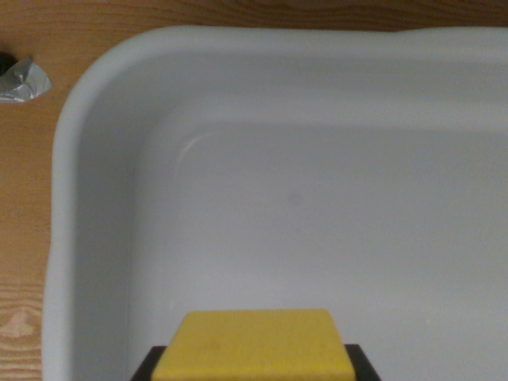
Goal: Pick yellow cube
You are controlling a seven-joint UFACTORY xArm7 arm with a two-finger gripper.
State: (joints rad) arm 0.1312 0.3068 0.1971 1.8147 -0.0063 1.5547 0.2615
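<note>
No brand, label or writing is readable anywhere. The yellow cube (254, 347) sits at the bottom centre of the wrist view, between the dark tips of the pincer (254, 367), which grips it from both sides. Beyond the pincer lies the white tray (62, 182), its floor bare, its rounded corner rim ahead and to the wrist view's left. Outside that rim, wooden surface (28, 206) carries a crumpled silvery scrap (22, 79)

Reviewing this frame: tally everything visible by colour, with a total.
Yellow: 1, the yellow cube at the bottom edge
White: 1, the white plastic bin
Silver: 1, the crumpled silver foil scrap on the wooden table
Brown: 1, that table
Total: 4
</note>
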